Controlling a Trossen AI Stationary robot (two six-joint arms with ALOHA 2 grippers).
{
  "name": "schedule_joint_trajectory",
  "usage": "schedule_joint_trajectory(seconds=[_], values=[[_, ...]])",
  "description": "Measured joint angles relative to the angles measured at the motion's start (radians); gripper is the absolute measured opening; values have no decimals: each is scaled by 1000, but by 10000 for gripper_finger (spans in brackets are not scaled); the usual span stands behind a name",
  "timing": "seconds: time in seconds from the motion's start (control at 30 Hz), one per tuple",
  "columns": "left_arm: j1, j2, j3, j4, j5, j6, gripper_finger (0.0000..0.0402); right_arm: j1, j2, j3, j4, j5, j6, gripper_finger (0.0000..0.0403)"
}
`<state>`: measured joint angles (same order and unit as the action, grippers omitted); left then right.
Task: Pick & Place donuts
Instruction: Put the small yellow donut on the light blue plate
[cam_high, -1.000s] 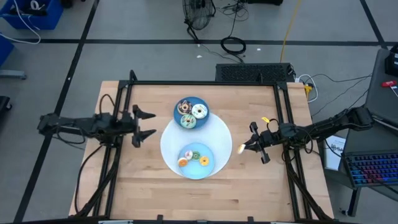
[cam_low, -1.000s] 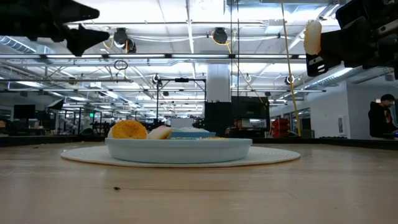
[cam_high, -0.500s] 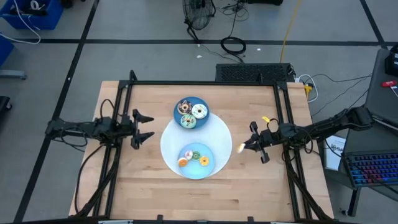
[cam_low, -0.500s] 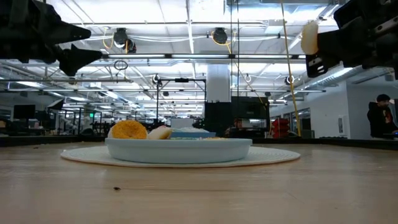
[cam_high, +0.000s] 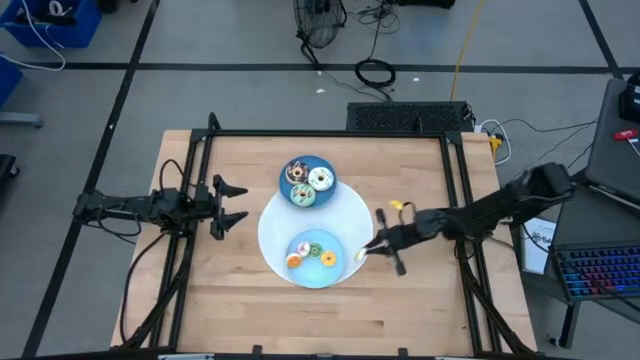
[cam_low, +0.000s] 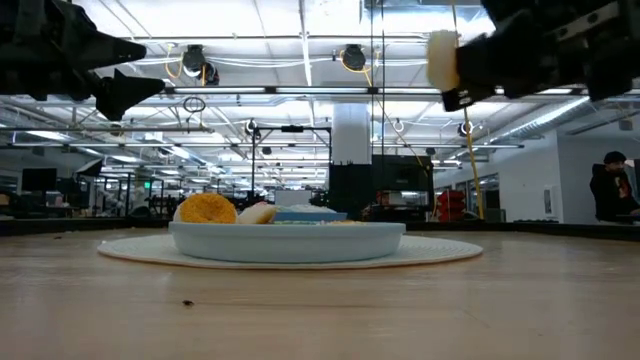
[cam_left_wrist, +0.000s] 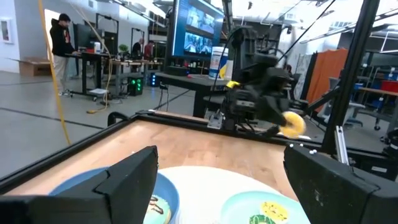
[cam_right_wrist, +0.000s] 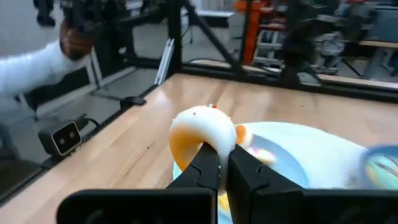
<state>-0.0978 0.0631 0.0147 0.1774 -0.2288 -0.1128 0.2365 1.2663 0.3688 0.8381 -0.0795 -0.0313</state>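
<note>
White-frosted and small, the ring-shaped toy donut (cam_high: 361, 254) you carry is clenched between the fingers of your right tool (cam_high: 366, 250), and you hold it in the air above the right edge of the near pale blue round plate (cam_high: 337, 274). In the right wrist view you see this white-frosted donut (cam_right_wrist: 203, 137) pinched at its lower rim by the two dark fingertips (cam_right_wrist: 208, 168), which are pressed together on it.

On the near plate four tiny donuts already lie: an orange ring (cam_high: 293, 261), a white and pink ring, a green ring (cam_high: 315, 249) and a yellow ring (cam_high: 328, 260). Just beside it, farther from you, stands the darker blue round plate (cam_high: 325, 163) with three larger donuts: a chocolate one with sprinkles (cam_high: 296, 172), a white-frosted one (cam_high: 321, 180) and a teal one (cam_high: 301, 195). Both plates rest on a white round mat (cam_high: 272, 226) in the middle of the light wooden counter (cam_high: 250, 310).

Your left tool (cam_high: 226, 202) waits above the left part of the counter, well apart from the plates, with its fingers spread wide and nothing between them.

In the low view a person (cam_low: 610, 186) stands far behind in the room, at the right.
</note>
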Motion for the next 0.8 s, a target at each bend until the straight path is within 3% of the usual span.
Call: schedule_joint_trajectory(seconds=[0.3, 0.4, 0.6, 0.8], values=[[0, 2, 0, -2, -5, 2, 344, 103, 412, 320, -94, 13, -248, 2], [0, 2, 0, -1, -5, 3, 345, 149, 509, 384, -95, 103, -368, 2], [0, 2, 0, -1, -5, 2, 345, 191, 646, 472, -71, 434, -598, 2], [0, 2, 1, 1, -6, 3, 345, 152, 737, 515, -40, 476, -662, 4]])
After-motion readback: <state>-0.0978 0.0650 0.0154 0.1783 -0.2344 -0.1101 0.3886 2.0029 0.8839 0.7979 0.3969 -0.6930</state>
